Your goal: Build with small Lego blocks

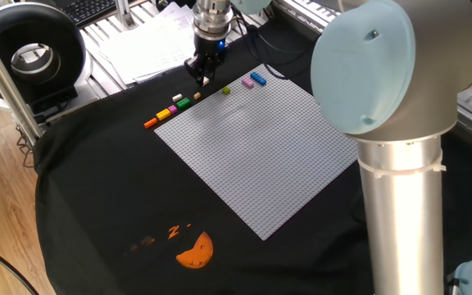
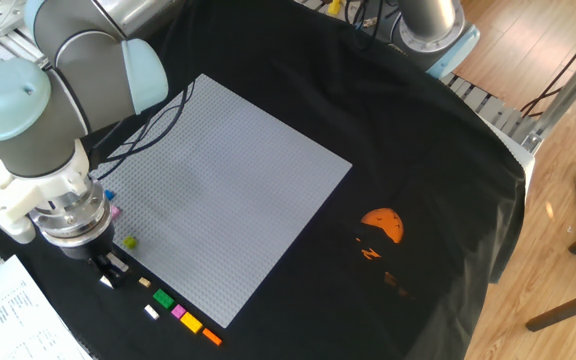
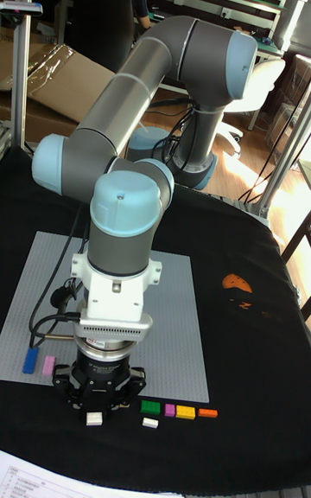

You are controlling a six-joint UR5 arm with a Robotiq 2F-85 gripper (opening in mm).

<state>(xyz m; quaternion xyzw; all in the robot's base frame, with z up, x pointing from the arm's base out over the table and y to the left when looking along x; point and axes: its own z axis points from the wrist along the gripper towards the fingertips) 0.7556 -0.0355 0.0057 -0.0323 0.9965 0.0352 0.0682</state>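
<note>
- While the claw (image 2: 109, 272) hangs low over the black cloth (image 1: 97, 188) just off the baseplate (image 1: 256, 143), its fingers are pinched on a white block (image 3: 94, 418); whether that block touches the cloth is hard to tell.
- Beside it, along the baseplate's edge, lies a row of small bricks: an orange block (image 1: 150, 123), a yellow block (image 1: 163, 115), a pink block (image 2: 178, 313) and a green block (image 1: 183, 102), close together.
- Another white brick (image 3: 150, 422) sits just outside that row, and a tan block (image 1: 197, 96) lies near the claw.
- On the baseplate's corner rest a lime block (image 1: 226, 90), a pink brick (image 1: 247, 83) and a blue block (image 1: 258, 79); the robot's wrist hides part of this corner in the other fixed view.
- An orange half-round print (image 1: 195, 251) marks the cloth well apart from the bricks.
- Papers (image 1: 150, 45) and a black round device (image 1: 31, 53) lie beyond the cloth on the bench.
- Cables (image 2: 153, 125) trail across the baseplate from the arm.
</note>
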